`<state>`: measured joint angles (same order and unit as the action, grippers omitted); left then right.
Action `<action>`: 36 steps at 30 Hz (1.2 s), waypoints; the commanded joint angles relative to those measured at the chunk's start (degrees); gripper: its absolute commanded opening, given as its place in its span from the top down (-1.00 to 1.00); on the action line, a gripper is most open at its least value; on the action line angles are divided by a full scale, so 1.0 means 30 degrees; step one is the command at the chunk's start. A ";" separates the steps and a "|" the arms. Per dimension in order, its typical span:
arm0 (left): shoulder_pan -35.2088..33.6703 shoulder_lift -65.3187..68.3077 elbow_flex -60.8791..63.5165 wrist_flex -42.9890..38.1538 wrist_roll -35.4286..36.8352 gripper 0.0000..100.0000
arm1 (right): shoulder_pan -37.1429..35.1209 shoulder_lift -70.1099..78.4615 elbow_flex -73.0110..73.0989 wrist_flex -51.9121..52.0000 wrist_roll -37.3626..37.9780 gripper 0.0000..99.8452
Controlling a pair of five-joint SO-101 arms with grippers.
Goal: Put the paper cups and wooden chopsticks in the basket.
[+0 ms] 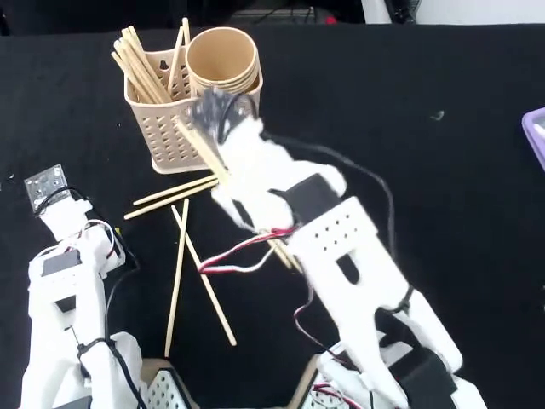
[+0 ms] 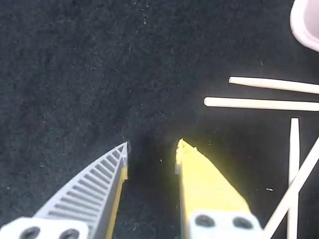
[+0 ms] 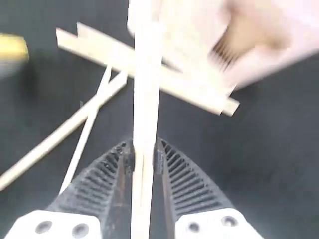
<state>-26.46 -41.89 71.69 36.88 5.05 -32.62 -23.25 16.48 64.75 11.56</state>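
Right pincer pinches pale wooden chopsticks beside beige perforated plastic basket; long trailing ends may catch rim, tip basket. Left pincer spread, empty.

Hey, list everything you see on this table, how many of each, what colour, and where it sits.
basket: one, cream, back left of the table
paper cups: nested stack, count unclear, tan, upright in the basket
chopsticks in basket: several, pale wood, standing beside the cups
loose chopsticks: four, pale wood, on the cloth in front of the basket, two crossed
held chopsticks: count unclear, pale wood, beside the basket
purple object: one, table's right edge
table cloth: one, black
left end effector: open, over bare cloth near loose chopsticks
right end effector: shut on the held chopsticks
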 commanded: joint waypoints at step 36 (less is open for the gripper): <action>0.0601 -0.0234 -0.0103 -0.0322 0.0205 0.68 | -0.0674 1.5311 -1.9971 -0.8352 -0.0821 0.79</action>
<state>-26.37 -41.89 71.69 36.88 5.05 -35.69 23.52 -38.46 35.74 11.38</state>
